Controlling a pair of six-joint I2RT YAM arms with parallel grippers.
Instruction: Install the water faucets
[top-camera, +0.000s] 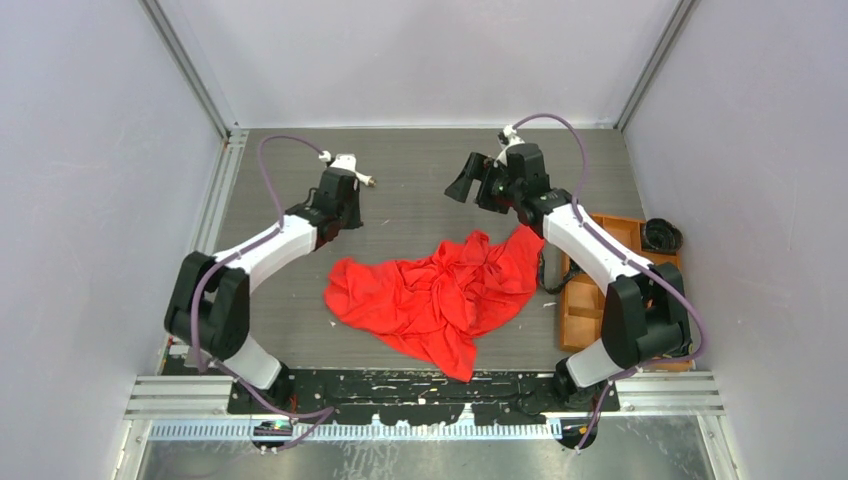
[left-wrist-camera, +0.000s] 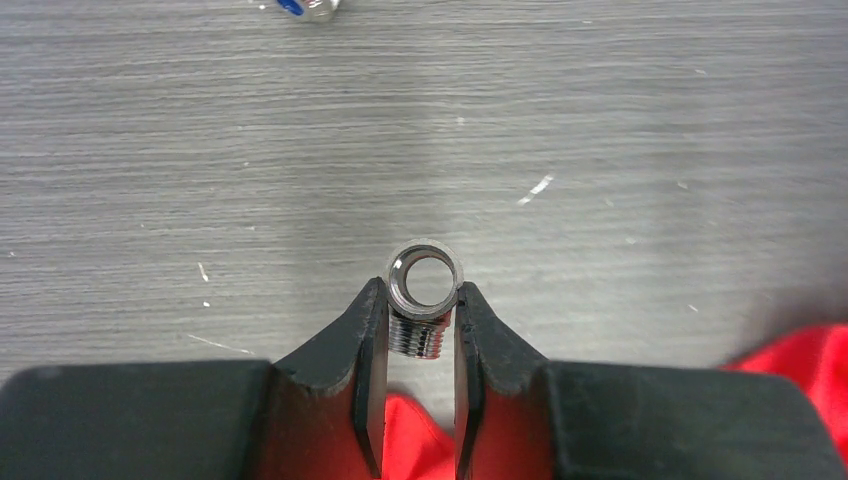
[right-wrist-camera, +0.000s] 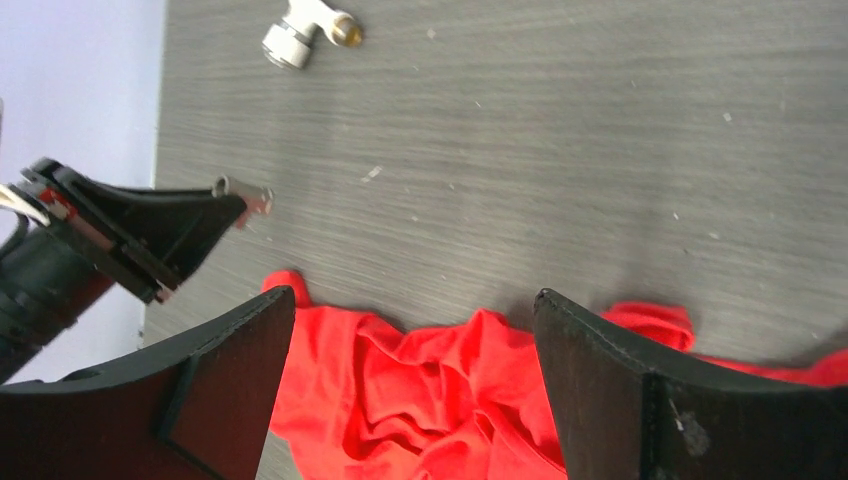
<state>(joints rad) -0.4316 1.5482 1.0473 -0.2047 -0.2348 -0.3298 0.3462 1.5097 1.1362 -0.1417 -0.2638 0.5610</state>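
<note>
Faucet (right-wrist-camera: 305, 30) lies loose near the far edge of the bench (top-camera: 420, 165), nothing joined yet. Left hand (left-wrist-camera: 421, 300) pinches the grey threaded fitting (left-wrist-camera: 420, 332); right hand (right-wrist-camera: 412, 300) gapes wide, empty. Mating the two parts is all still ahead.

Nothing written can be read in any of the three views: no words, numbers, brand names or signs. The only marking is a bit of blue on the knob (left-wrist-camera: 292, 5) of the tap (right-wrist-camera: 300, 30), seen at the top edge of the left wrist view. It is cut off there and too small to tell as a letter or sign.
</note>
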